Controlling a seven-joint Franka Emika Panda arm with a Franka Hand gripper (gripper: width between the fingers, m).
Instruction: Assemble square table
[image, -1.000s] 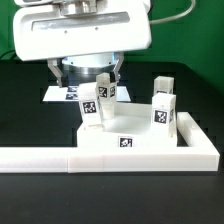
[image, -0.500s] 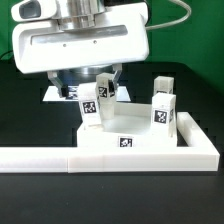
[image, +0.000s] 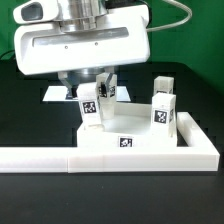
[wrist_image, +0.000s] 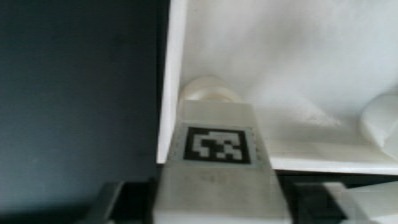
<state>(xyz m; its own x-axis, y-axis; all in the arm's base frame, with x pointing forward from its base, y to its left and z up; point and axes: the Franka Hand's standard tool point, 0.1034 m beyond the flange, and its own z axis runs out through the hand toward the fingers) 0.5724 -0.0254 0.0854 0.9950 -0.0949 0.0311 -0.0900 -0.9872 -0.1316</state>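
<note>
The white square table slab (image: 120, 135) lies against the white barrier, and its flat face also shows in the wrist view (wrist_image: 302, 70). Two tagged white legs stand on its left part in the exterior view, a front one (image: 89, 107) and a rear one (image: 105, 90). Two more legs (image: 163, 112) stand on its right part. My gripper (image: 97, 88) is low over the left legs. In the wrist view the gripper (wrist_image: 222, 205) straddles one tagged leg (wrist_image: 217, 150). A dark finger pad shows close on each side of the leg, and the gripper is closing.
The long white L-shaped barrier (image: 100, 158) runs along the front and up the exterior view's right side. The marker board (image: 55, 96) lies behind the slab on the left. The black table (image: 30, 120) surrounds everything. The arm's wide white body hangs over the back.
The arm has come down lower over the left legs. The legs and the slab have not moved.
</note>
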